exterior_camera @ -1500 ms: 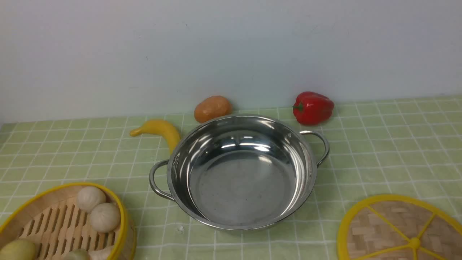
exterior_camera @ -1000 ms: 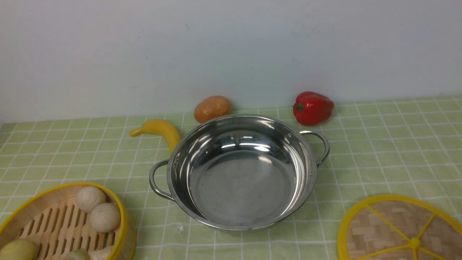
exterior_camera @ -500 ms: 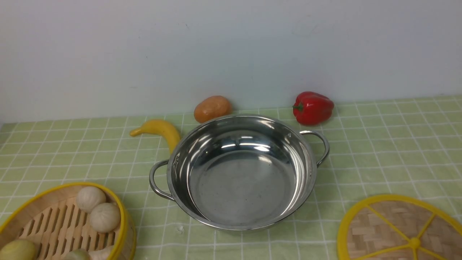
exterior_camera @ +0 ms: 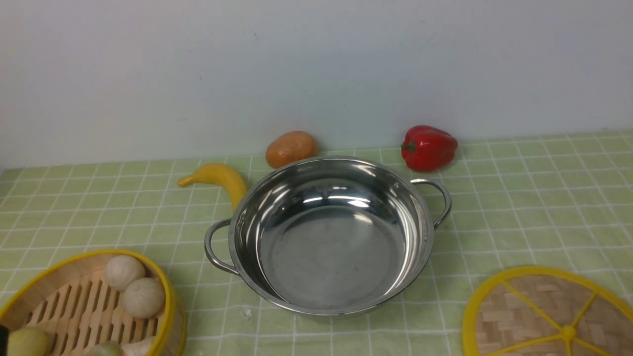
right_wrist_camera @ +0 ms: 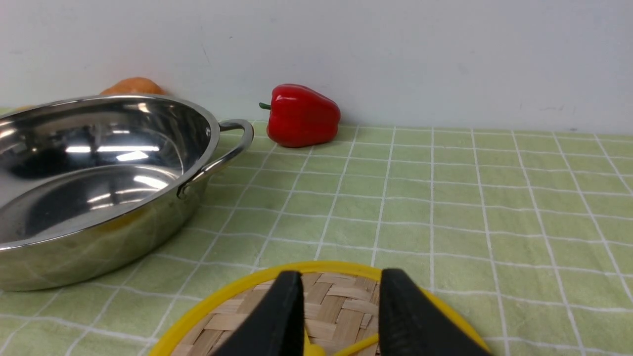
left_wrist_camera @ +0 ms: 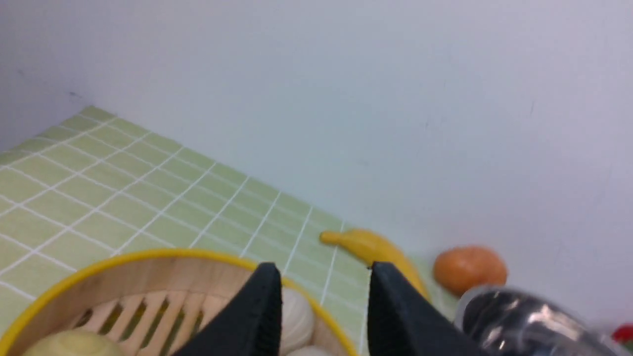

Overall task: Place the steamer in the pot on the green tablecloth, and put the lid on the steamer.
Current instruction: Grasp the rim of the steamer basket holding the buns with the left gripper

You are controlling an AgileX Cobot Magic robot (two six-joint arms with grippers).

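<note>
In the front view, the stainless-steel pot (exterior_camera: 331, 237) sits empty in the middle of the green tablecloth (exterior_camera: 534, 198), with one loop handle toward the near left and the other toward the far right. The steamer (exterior_camera: 29, 291) stands on the cloth at the near left corner, apart from the pot and cut off by the frame. White buns (exterior_camera: 134, 289) rest on its slatted floor. The lid (exterior_camera: 499, 306) lies flat at the near right, also partly out of frame and clear of the pot. Along the wall behind the pot lie a banana (exterior_camera: 217, 178), close to the pot's far-left rim, an orange fruit (exterior_camera: 291, 148) and a red bell pepper (exterior_camera: 429, 147). In the left wrist view, the left gripper (left_wrist_camera: 321, 277) hangs over the steamer (left_wrist_camera: 148, 257) with its two black fingers (left_wrist_camera: 257, 316) parted and nothing caught between them; the basket's yellow rim and a white bun (left_wrist_camera: 299, 316) show through the gap. The banana (left_wrist_camera: 376, 247), the orange fruit (left_wrist_camera: 470, 269) and a blurred edge of the pot (left_wrist_camera: 519, 316) lie beyond. In the right wrist view, the right gripper (right_wrist_camera: 339, 274) is poised above the lid (right_wrist_camera: 232, 301), its jaws partly open and empty. The pot (right_wrist_camera: 99, 163) and the red bell pepper (right_wrist_camera: 302, 115) sit farther off on the green tablecloth (right_wrist_camera: 445, 198).
</note>
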